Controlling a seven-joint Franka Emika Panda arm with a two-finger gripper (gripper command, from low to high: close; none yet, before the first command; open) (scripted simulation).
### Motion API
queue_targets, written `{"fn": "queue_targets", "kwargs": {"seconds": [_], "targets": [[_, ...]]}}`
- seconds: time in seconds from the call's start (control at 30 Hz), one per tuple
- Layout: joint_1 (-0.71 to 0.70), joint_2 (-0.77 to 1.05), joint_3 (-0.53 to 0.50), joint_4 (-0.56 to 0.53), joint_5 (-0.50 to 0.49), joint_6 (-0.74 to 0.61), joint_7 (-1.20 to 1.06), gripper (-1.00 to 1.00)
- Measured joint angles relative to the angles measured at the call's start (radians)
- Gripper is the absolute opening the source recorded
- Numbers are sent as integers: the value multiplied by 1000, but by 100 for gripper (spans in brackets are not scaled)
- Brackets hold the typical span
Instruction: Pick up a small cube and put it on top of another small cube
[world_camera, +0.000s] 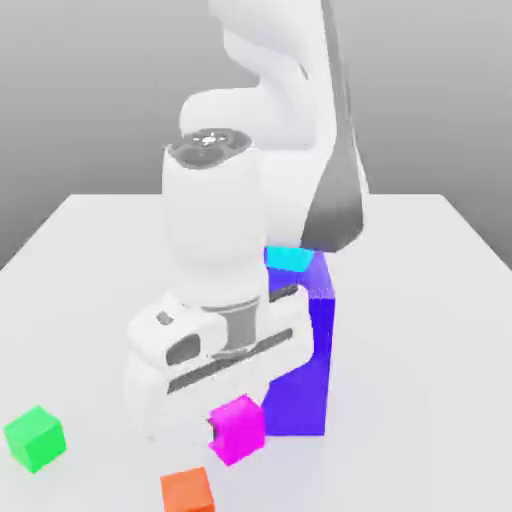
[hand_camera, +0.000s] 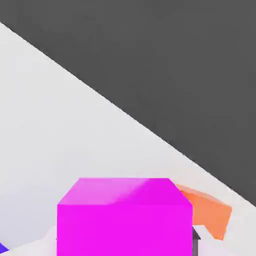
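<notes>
- The gripper (world_camera: 222, 432) was seen low at the near side of the table (world_camera: 420, 330), with its fingers drawn narrow around the small pink cube (world_camera: 238, 429); the cube was judged to be held, and probably lifted just clear of the table, though that could not be told for sure.
- The pink cube was placed just beside the near lower corner of the big blue block (world_camera: 310, 370), on that block's left in the exterior view; touching or apart could not be told.
- The hold was judged to serve the pick-up step; stacking was not yet done.
- The orange cube (world_camera: 188, 490) was found near the pink cube, nearer to the camera and a little left; in the hand view it (hand_camera: 207, 212) showed just behind the pink cube (hand_camera: 125, 217). It was judged the likeliest place to stack.
- The green cube (world_camera: 35, 438) was set well apart at the exterior view's left, so it was left out of the way.
- A cyan patch (world_camera: 290, 258) was seen on top of the blue block; what it was could not be told.
- The pink cube was seen as plain, flat magenta, sharp-edged, with a lighter top face, and far smaller than the blue block.
</notes>
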Motion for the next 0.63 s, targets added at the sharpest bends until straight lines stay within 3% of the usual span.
{"fn": "queue_targets", "kwargs": {"seconds": [0.13, 0.23, 0.27, 0.47, 0.63], "targets": [[-95, 35, -120, 8, 9, -17, 117, -100], [-221, 188, -114, 56, 133, 39, 111, -100], [-241, 216, -105, 63, 158, 52, 103, 100], [-252, 230, -101, 67, 171, 60, 98, 100], [-196, 96, -190, 55, 25, -45, 207, 100]]}}
